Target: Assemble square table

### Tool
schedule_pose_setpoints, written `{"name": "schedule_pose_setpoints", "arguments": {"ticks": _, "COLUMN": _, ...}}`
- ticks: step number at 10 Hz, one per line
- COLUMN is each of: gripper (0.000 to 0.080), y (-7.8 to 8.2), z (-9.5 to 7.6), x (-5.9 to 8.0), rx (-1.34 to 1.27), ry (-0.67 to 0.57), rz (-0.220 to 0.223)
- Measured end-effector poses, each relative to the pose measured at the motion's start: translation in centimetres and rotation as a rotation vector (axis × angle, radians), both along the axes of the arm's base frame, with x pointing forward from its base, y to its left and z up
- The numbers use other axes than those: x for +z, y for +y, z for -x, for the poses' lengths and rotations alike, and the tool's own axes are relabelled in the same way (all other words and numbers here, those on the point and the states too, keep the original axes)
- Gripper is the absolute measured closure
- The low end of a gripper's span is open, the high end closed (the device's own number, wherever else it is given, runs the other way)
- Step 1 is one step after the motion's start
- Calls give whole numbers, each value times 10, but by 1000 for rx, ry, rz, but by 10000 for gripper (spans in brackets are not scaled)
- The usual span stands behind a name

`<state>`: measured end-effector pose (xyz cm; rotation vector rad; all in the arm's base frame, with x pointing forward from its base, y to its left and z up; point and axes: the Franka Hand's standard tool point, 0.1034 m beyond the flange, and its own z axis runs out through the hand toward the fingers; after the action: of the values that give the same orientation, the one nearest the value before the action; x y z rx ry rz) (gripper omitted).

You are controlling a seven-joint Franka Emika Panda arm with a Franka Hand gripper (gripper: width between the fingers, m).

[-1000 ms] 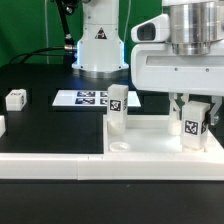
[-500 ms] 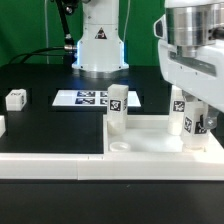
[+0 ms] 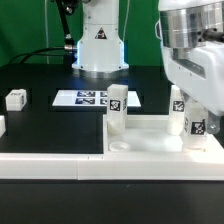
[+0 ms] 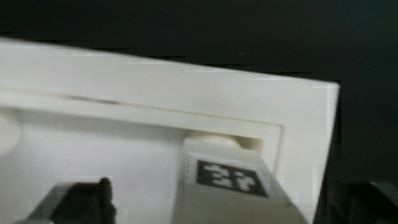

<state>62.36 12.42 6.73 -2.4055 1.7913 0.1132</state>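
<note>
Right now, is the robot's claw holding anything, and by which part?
Nothing, it seems. The gripper stands open around the small white tagged leg post on the big white square plastic tabletop; a gap shows beside its finger.

No word, number or brand name can be read anywhere. The only signs are black-and-white square tags and a triangular mark. One tag sits on the upright leg post [image 3: 117,112] standing on the table slab [image 3: 50,148]. More tags show on the other leg post [image 3: 195,127], at the slab's end toward the exterior view's right; the wrist view shows one of them blurred. Behind the slab, the marker board [image 3: 92,98] carries two rows of tags. Farther behind the slab, the robot base [image 3: 100,45] bears a black triangular mark, unreadable.
</note>
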Motion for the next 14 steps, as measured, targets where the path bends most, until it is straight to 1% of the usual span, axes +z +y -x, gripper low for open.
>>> {"name": "schedule_pose_setpoints", "arguments": {"ticks": 1, "gripper": 163, "y": 2, "z": 1, "x": 0, "rx": 184, "ry": -24, "rz": 19}}
{"name": "schedule_pose_setpoints", "arguments": {"ticks": 2, "gripper": 163, "y": 4, "z": 2, "x": -1, "rx": 356, "ry": -48, "rz": 24}}
{"name": "schedule_pose_setpoints", "arguments": {"ticks": 3, "gripper": 152, "y": 3, "z": 1, "x": -1, "rx": 380, "ry": -52, "rz": 27}}
{"name": "schedule_pose_setpoints", "arguments": {"ticks": 5, "gripper": 151, "y": 2, "z": 1, "x": -1, "rx": 529, "ry": -74, "rz": 30}}
{"name": "schedule_pose_setpoints", "arguments": {"ticks": 6, "gripper": 151, "y": 0, "z": 1, "x": 0, "rx": 622, "ry": -83, "rz": 41}}
{"name": "schedule_pose_setpoints", "arguments": {"ticks": 7, "gripper": 151, "y": -2, "z": -2, "x": 3, "rx": 843, "ry": -97, "rz": 83}}
{"name": "schedule_pose_setpoints", "arguments": {"ticks": 8, "gripper": 151, "y": -2, "z": -5, "x": 5, "rx": 1026, "ry": -108, "rz": 109}}
{"name": "schedule_pose_setpoints", "arguments": {"ticks": 9, "gripper": 151, "y": 1, "z": -5, "x": 4, "rx": 1165, "ry": -119, "rz": 124}}
{"name": "schedule_pose_setpoints", "arguments": {"ticks": 10, "gripper": 151, "y": 3, "z": -4, "x": 3, "rx": 1186, "ry": -129, "rz": 125}}
{"name": "schedule_pose_setpoints", "arguments": {"ticks": 11, "gripper": 195, "y": 2, "z": -5, "x": 3, "rx": 1157, "ry": -125, "rz": 126}}
{"name": "schedule_pose_setpoints", "arguments": {"ticks": 12, "gripper": 344, "y": 2, "z": -5, "x": 3, "rx": 1157, "ry": -125, "rz": 126}}
{"name": "schedule_pose_setpoints", "arguments": {"ticks": 13, "gripper": 344, "y": 2, "z": -5, "x": 3, "rx": 1143, "ry": -124, "rz": 125}}
{"name": "schedule_pose_setpoints", "arguments": {"ticks": 14, "gripper": 482, "y": 1, "z": -4, "x": 3, "rx": 1044, "ry": -112, "rz": 126}}
